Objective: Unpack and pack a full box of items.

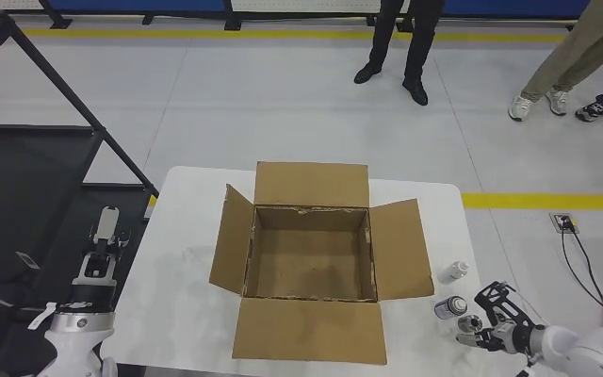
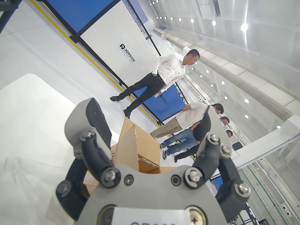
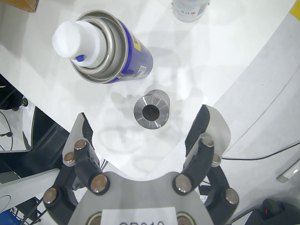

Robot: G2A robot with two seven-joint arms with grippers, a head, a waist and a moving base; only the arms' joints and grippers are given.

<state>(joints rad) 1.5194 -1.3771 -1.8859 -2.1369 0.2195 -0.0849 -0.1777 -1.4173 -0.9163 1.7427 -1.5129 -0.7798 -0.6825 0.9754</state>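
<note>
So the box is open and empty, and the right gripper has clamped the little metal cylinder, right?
Not quite. The box is open and empty, but the right gripper is open and holds nothing: the right wrist view shows the metal cylinder standing free on the table, untouched.

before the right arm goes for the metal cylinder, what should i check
1. Right gripper jaws open, empty: ok.
2. Metal cylinder upright, lined up between the jaws: ok.
3. Room for a jaw between the cylinder and the spray can: cannot tell; they stand close but apart.
4. Box flaps spread, inside empty: ok.
5. Left gripper open, away from the box: ok.
</note>
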